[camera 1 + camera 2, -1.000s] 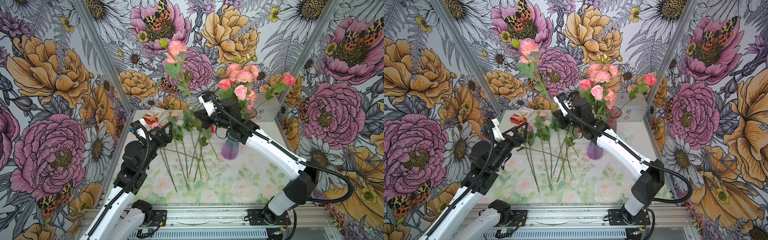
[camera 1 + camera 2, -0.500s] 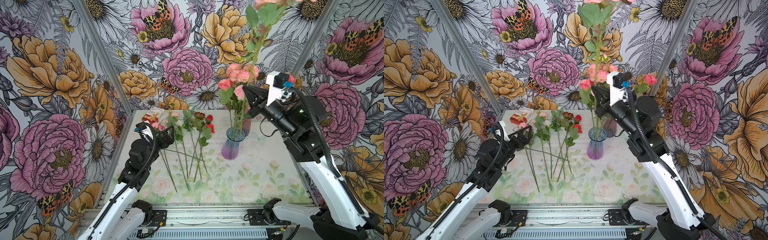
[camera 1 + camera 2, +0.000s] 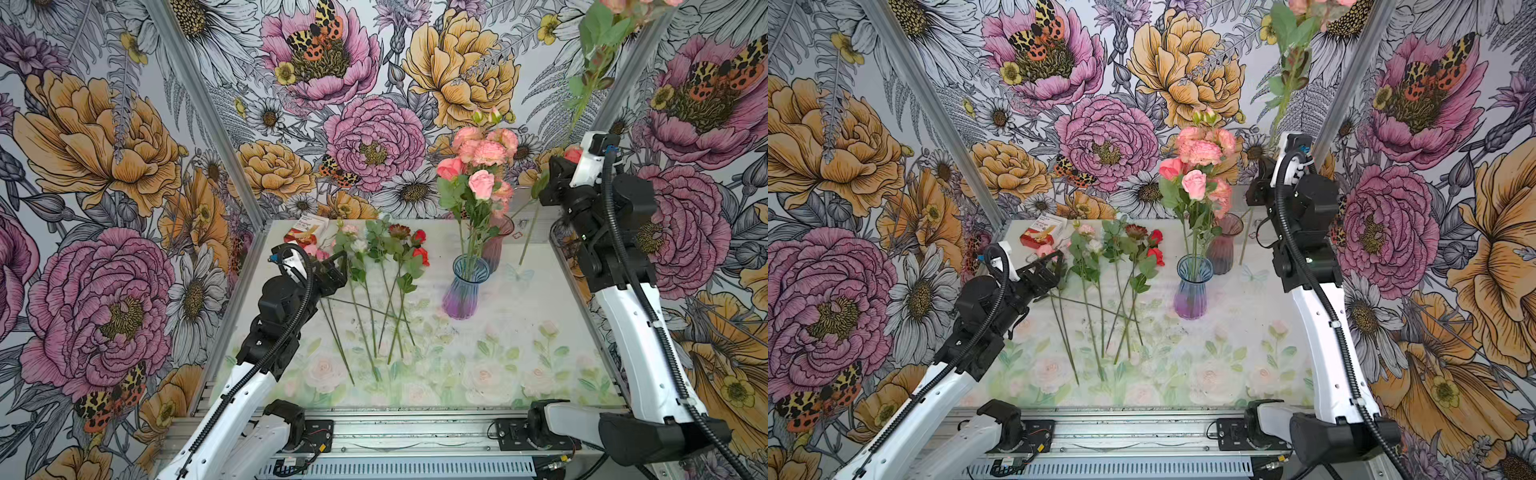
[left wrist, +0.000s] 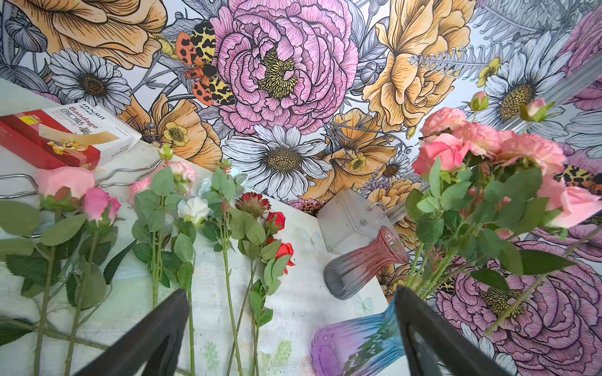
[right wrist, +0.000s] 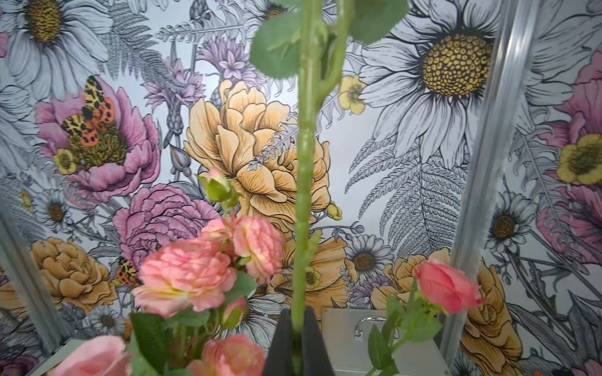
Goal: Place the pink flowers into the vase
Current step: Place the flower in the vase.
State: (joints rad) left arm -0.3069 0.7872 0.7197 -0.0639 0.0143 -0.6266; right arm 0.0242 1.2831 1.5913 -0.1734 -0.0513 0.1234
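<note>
The blue-to-purple vase stands mid-table and holds several pink flowers. My right gripper is raised at the back right, beyond the vase, shut on the green stem of another pink flower. Its bloom reaches the top edge of both top views. More pink flowers lie at the table's back left. My left gripper hovers open over their stems, holding nothing.
Red and maroon blooms and a white rose lie among the stems. A pink-grey vase stands behind the blue one. A bandage box and a grey latched box sit at the back.
My right arm swung from over the lying flowers to the back right, carrying the pink flower upright and higher. The left gripper stayed open and barely moved.
</note>
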